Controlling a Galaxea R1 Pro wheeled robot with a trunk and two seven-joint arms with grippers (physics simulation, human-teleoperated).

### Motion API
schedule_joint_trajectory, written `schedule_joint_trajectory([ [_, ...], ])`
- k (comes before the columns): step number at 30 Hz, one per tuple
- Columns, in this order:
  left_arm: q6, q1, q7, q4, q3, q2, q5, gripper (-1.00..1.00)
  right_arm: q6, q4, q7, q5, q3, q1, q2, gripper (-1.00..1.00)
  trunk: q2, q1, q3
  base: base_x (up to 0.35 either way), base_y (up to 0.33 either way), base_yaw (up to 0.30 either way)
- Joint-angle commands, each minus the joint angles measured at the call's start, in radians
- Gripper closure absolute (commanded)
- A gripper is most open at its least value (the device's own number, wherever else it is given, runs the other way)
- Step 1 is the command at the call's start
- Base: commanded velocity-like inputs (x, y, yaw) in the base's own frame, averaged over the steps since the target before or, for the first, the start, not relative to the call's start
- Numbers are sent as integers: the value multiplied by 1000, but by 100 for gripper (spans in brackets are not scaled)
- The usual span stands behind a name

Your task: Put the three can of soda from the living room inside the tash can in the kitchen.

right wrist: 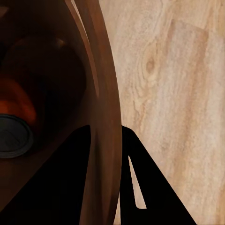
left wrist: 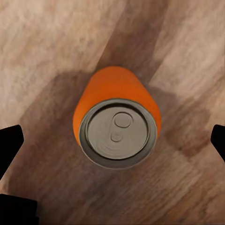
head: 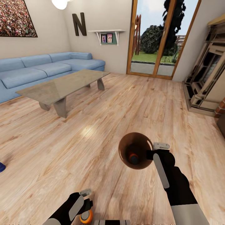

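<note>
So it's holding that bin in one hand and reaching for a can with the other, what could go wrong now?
1. The left gripper is open over an upright can on the floor; a slightly off-centre close could tip it and send it rolling.
2. The right gripper seems to pinch only the rim of the bin, which already holds a can. That thin grip could slip, or the bin could tilt and spill it.

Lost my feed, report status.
Right gripper shut on bin rim, one can inside. Left gripper open above floor can. Nothing in the way.
</note>
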Motion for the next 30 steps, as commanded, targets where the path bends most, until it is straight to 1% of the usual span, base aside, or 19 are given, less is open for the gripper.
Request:
schedule_joint_trajectory([
  [1,-1,0,0,0,0,0,0,-100,0,-1,5,-4,0,-1,0,100,0,0,-4,0,0,0],
  [6,-2,0,0,0,0,0,-1,-100,0,-2,5,-3,0,-1,0,100,-2,3,-23,0,0,0],
  [10,-20,0,-1,0,0,0,-1,-100,0,-2,5,-3,0,-1,0,100,-2,3,-23,0,0,0],
  [12,-36,0,-2,0,0,0,-1,-100,0,-3,5,-4,0,-1,0,100,-2,3,-31,0,0,0],
  [15,-42,0,-3,0,-1,0,-1,-100,0,-3,5,-4,0,-1,0,100,-3,5,-43,0,0,0],
  [19,-47,0,-3,0,-1,0,-1,-100,0,-3,5,-3,1,-1,0,100,-3,5,-43,0,0,0],
  [24,-48,0,-3,-1,-5,0,-1,-100,0,-3,5,-3,2,-1,0,100,-4,7,-62,0,0,0],
  [30,-48,0,-3,-1,-9,0,-1,-100,0,-3,5,-4,2,-1,0,100,-4,7,-62,0,0,0],
])
